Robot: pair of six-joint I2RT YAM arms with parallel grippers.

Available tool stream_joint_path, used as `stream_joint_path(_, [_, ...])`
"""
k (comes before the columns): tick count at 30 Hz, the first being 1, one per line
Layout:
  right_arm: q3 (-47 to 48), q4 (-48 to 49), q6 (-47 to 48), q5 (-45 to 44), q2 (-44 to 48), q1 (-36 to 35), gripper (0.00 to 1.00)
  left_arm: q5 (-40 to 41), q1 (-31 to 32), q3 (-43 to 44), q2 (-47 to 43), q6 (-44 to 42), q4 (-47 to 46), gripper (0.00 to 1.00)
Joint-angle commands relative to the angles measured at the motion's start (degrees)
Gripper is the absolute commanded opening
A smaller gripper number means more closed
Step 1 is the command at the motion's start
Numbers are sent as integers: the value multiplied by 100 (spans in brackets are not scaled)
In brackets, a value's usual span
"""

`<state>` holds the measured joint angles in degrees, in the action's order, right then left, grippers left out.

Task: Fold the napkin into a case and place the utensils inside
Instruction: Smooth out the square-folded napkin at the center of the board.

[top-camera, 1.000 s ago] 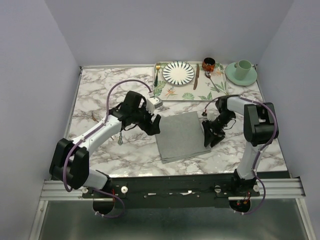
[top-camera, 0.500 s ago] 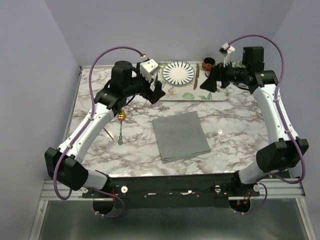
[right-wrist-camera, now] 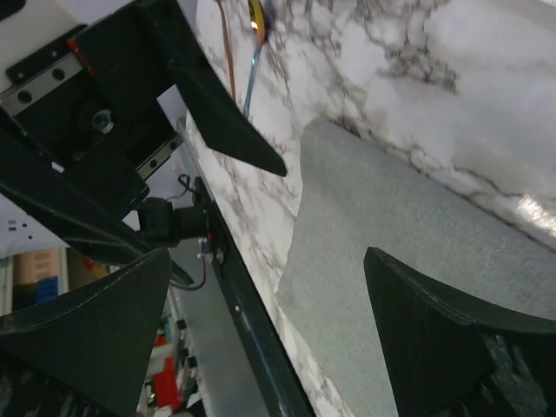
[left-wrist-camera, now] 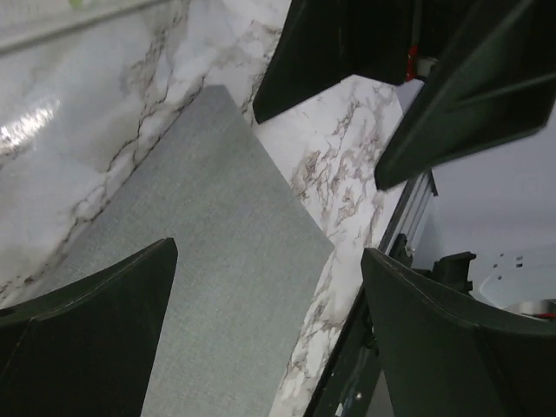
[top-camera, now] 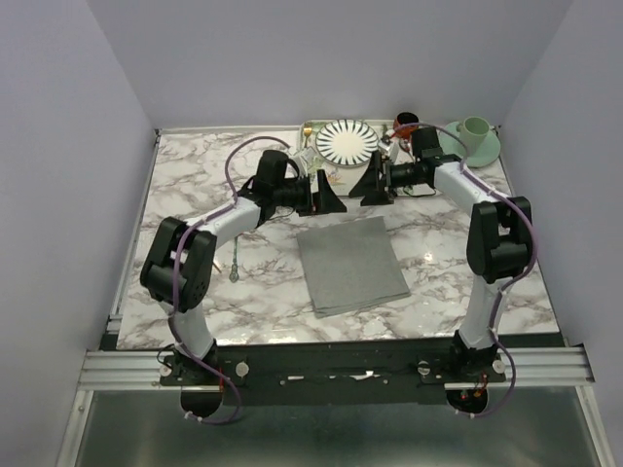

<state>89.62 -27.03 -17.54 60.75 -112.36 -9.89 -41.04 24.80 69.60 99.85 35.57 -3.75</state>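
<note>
Two claws, both spread wide with nothing in them. The left gripper and right gripper sit nose to nose, close together, just past the far edge of the napkin.

Biggest worry imo is the arms bumping each other. Each wrist view is half full of the other claw's fingers, so there's not much slack.

Next one: the cloth lies flat on the base side of both claws, and it isn't a narrow case yet. It looks soft and the stone under it looks slick, so I'd guess a one-sided pinch drags the whole thing instead of folding it.

Smaller risk: the spoon and copper fork lie well out on the left claw's outer side, close by that arm's own links. A low sweep could scatter them. Thin pieces lying flat on a hard top are a pain to pinch anyway.

Room is plain pale lilac walls on three sides. The surface is a glossy white marble-look table. Just behind the claws there's a leaf-print tray with a striped plate on it. Out beyond the right claw is a green cup.
</note>
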Motion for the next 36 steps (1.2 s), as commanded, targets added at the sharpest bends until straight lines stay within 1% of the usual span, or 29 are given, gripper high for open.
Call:
stream_joint_path(1, [-472, 154, -145, 464, -216, -101, 100, -502, 34, -446, 429, 1337, -1575, 95])
stream_joint_path(3, [-542, 145, -110, 447, -426, -101, 100, -511, 34, -605, 648, 1513, -2048, 95])
stream_joint_path(6, [-525, 136, -39, 315, -620, -101, 100, -458, 34, -834, 938, 1769, -2445, 93])
stream_joint_path(13, [-525, -22, 216, -36, -1078, -101, 100, -440, -1, -931, 1554, 1980, -2701, 91])
stream_joint_path(17, [-700, -145, 356, -230, -1245, -101, 100, -423, 8, -1185, 1748, 2033, -2719, 90])
stream_joint_path(21, [-911, -276, 427, -327, -1306, -75, 100, -379, -89, -1370, 2081, 1778, -2491, 90])
stream_joint_path(22, [-964, -286, 444, -371, -1306, -66, 100, -431, -115, -1318, 2143, 1552, -2377, 90])
stream_joint_path(25, [-1157, -303, 479, -485, -1298, -13, 100, -484, -256, -1125, 2258, 1076, -1736, 90])
stream_joint_path(26, [-1201, -295, 480, -511, -1298, 4, 100, -467, -308, -976, 2249, 770, -1561, 90])
stream_joint_path(28, [-1263, -286, 445, -521, -1298, 75, 100, -458, -527, -791, 2223, 408, -998, 90])
stream_joint_path(29, [-1263, -286, 427, -494, -1289, 110, 100, -458, -607, -573, 2205, 59, -779, 91])
stream_joint_path(30, [-1246, -277, 418, -477, -1289, 162, 100, -493, -668, -475, 2179, -93, -420, 91])
stream_joint_path(32, [-1079, -286, 479, -354, -1236, 172, 100, -615, -757, -299, 2091, -331, -154, 93])
stream_joint_path(33, [-1018, -294, 480, -284, -1175, 172, 100, -877, -757, -281, 1952, -401, -83, 93])
stream_joint_path(35, [-868, -286, 419, -12, -930, 163, 100, -1133, -679, -316, 1732, -393, -82, 94])
stream_joint_path(36, [-850, -286, 366, 85, -824, 137, 100, -1230, -643, -342, 1461, -402, -91, 94])
